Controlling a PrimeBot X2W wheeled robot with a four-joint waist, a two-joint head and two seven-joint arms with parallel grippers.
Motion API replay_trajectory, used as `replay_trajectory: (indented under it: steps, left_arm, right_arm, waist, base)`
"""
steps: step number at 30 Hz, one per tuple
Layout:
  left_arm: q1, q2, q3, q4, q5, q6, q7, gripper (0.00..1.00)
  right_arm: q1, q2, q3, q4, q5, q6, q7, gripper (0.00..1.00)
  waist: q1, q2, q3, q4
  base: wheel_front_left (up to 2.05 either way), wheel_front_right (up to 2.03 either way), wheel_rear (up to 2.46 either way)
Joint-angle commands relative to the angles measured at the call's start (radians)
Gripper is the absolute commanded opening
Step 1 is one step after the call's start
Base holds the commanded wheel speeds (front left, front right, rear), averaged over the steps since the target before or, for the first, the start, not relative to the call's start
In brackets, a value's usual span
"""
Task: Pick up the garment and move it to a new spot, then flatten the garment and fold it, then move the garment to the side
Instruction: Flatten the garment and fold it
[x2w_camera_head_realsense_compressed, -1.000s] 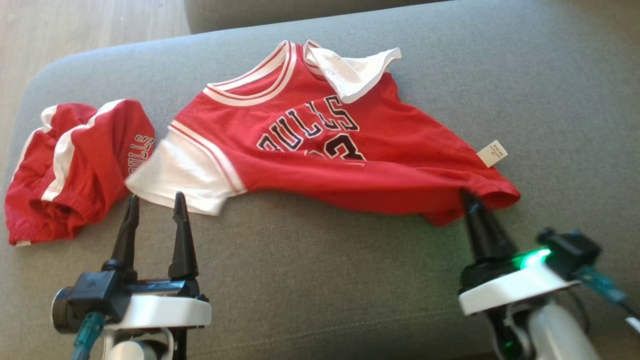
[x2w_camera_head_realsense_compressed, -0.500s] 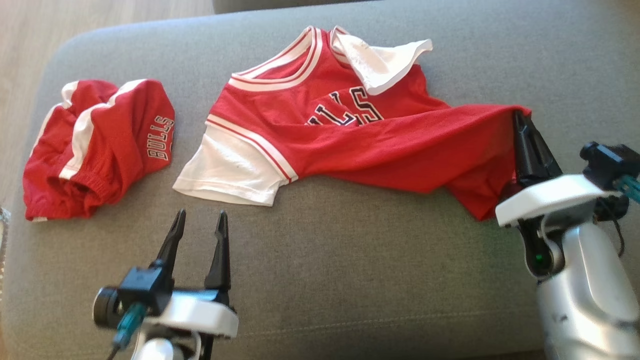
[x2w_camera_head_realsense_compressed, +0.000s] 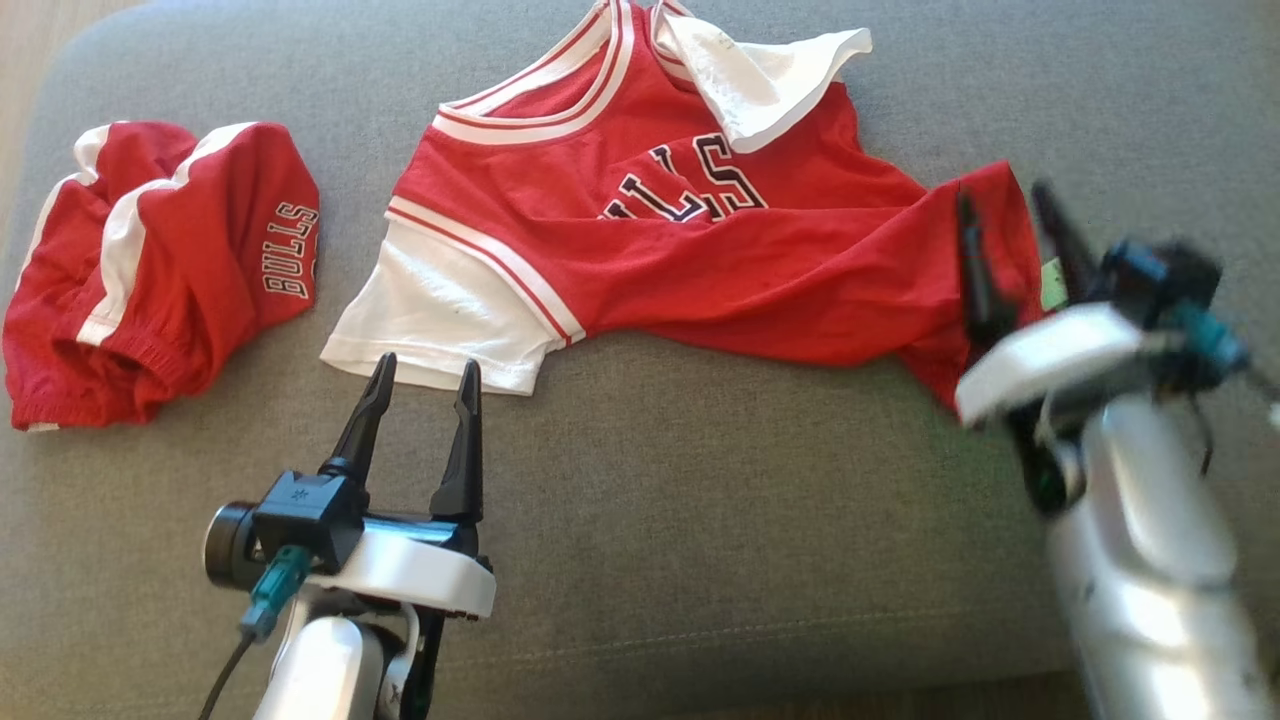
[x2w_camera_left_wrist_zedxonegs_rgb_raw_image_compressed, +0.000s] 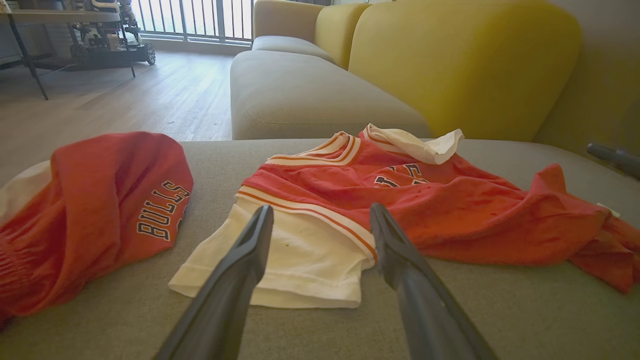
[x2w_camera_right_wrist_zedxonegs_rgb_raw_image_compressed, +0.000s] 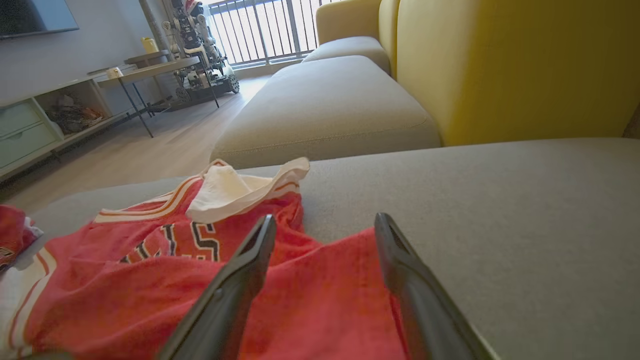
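Head view: a red basketball jersey (x2w_camera_head_realsense_compressed: 700, 250) with white sleeves and BULLS lettering lies rumpled on the grey fabric sofa seat (x2w_camera_head_realsense_compressed: 700, 500), from centre to right. Red shorts with white stripes (x2w_camera_head_realsense_compressed: 160, 270) sit apart at its left. The left gripper (x2w_camera_head_realsense_compressed: 428, 365) is spread wide and empty, its tips just short of the white sleeve hem. The right gripper (x2w_camera_head_realsense_compressed: 1005, 200) is blurred, fingers apart over the jersey's raised right corner.

Left wrist view: the sleeve lies just beyond the parted fingertips.

Right wrist view: the fingers are spread, and red cloth lies beneath them, not pinched.
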Motion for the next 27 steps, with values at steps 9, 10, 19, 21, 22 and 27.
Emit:
replay_trajectory:
  steps: [9, 10, 19, 21, 22, 27]
  left_arm:
    - [-0.001, 0.008, 0.05, -0.045, -0.017, 0.021, -0.005, 1.0]
    - [0.0, 0.008, 0.049, -0.048, -0.015, 0.021, -0.005, 1.0]
    - [0.022, 0.008, 0.025, -0.072, -0.018, 0.042, -0.005, 1.0]
    - [0.03, 0.008, 0.017, -0.074, -0.017, 0.051, -0.005, 1.0]
    - [0.032, 0.008, 0.015, -0.075, -0.016, 0.053, -0.005, 1.0]
    - [0.039, 0.008, 0.014, -0.08, -0.015, 0.061, -0.005, 1.0]
  right_arm:
    - [0.349, 0.008, 0.055, -0.251, 0.148, 0.0, 0.028, 1.0]
    - [0.346, 0.008, 0.052, -0.261, 0.149, 0.0, 0.041, 1.0]
    - [0.219, -0.015, 0.049, -0.255, 0.026, 0.0, 0.154, 1.0]
    - [0.18, -0.048, 0.055, -0.201, -0.002, 0.0, 0.216, 1.0]
    - [0.169, -0.063, 0.055, -0.181, -0.016, 0.0, 0.233, 1.0]
    - [0.15, -0.106, 0.066, -0.112, -0.043, 0.0, 0.296, 1.0]
  waist:
    - [0.0, 0.0, -0.007, -0.041]
    - [0.0, 0.0, -0.008, -0.043]
    - [0.0, 0.0, -0.032, -0.028]
    - [0.0, 0.0, -0.041, -0.015]
    - [0.0, 0.0, -0.044, -0.01]
    - [0.0, 0.0, -0.051, 0.014]
  base:
    - [0.0, 0.0, 0.0]
    - [0.0, 0.0, 0.0]
    - [0.0, 0.0, 0.0]
    - [0.0, 0.0, 0.0]
    - [0.0, 0.0, 0.0]
    - [0.0, 0.0, 0.0]
